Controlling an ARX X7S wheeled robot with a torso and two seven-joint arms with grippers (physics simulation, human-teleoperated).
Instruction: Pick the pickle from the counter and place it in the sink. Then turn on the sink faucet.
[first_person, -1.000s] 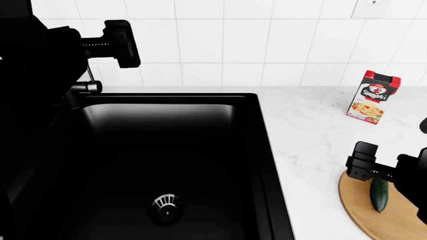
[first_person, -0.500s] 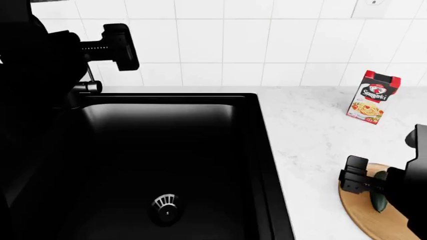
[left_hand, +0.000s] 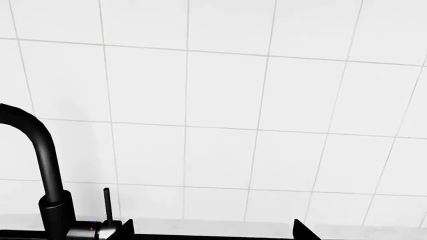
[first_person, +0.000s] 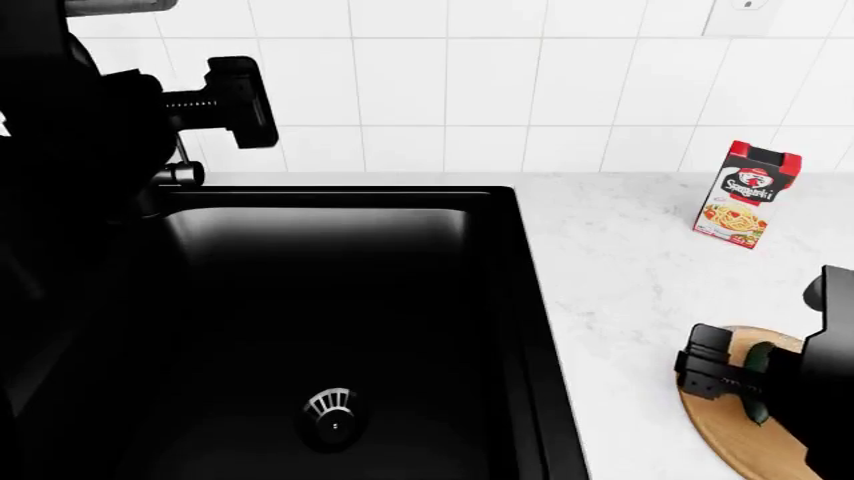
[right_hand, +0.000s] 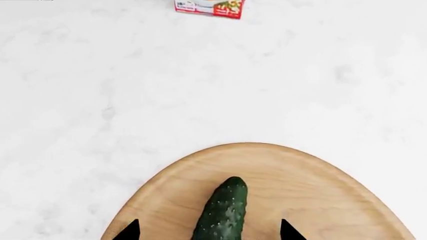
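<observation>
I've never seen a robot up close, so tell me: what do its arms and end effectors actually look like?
Both arms are solid matte black, showing almost no surface detail. The left end effector is a blocky, T-shaped piece on a ribbed black stem. The right end effector has similar chunky, squared black fingers. In the wrist views only pointed black fingertips show. No cables, markings or colours are visible.
</observation>
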